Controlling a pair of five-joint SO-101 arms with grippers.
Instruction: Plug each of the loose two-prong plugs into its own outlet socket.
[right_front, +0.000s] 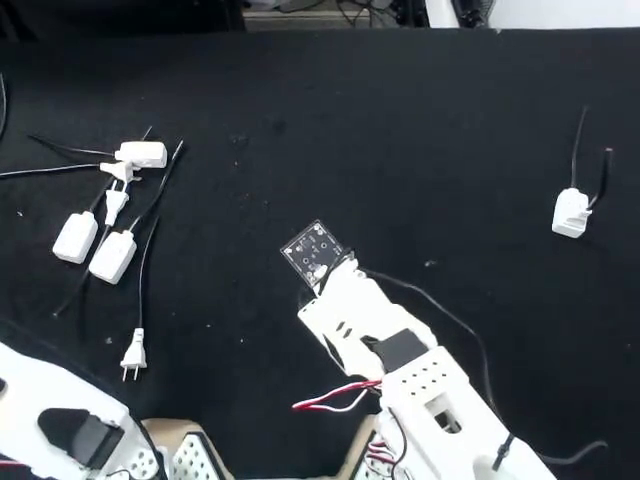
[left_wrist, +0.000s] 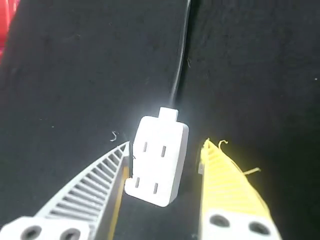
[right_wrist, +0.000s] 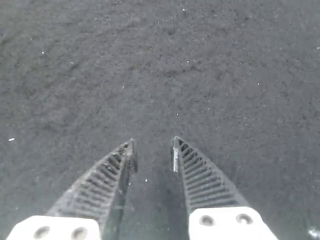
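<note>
Left tool (left_wrist: 166, 144) open, one finger on each side of a white socket block (left_wrist: 157, 160), not squeezing it: grey finger (left_wrist: 100, 185) right at its edge, yellow finger (left_wrist: 227, 185) a little apart. Block lying flat on the black table (left_wrist: 60, 75), slots up, long side pointing straight away from the tool, cord (left_wrist: 181, 60) running on the same way. Looks lined up well for a pinch across the short side. Cannot tell which part of the table this is.

Right tool (right_wrist: 153, 141) open too, holding nothing, over bare cloth in the middle of the table. Loose plug (right_front: 133, 357) near the left edge, close to the near-left corner, prongs toward the near edge. Probably closer to the left arm (right_front: 60, 420). Bunch of sockets (right_front: 95, 248) farther up the left edge, lone socket (right_front: 570, 212) by the right edge. Lots of open room in between.
</note>
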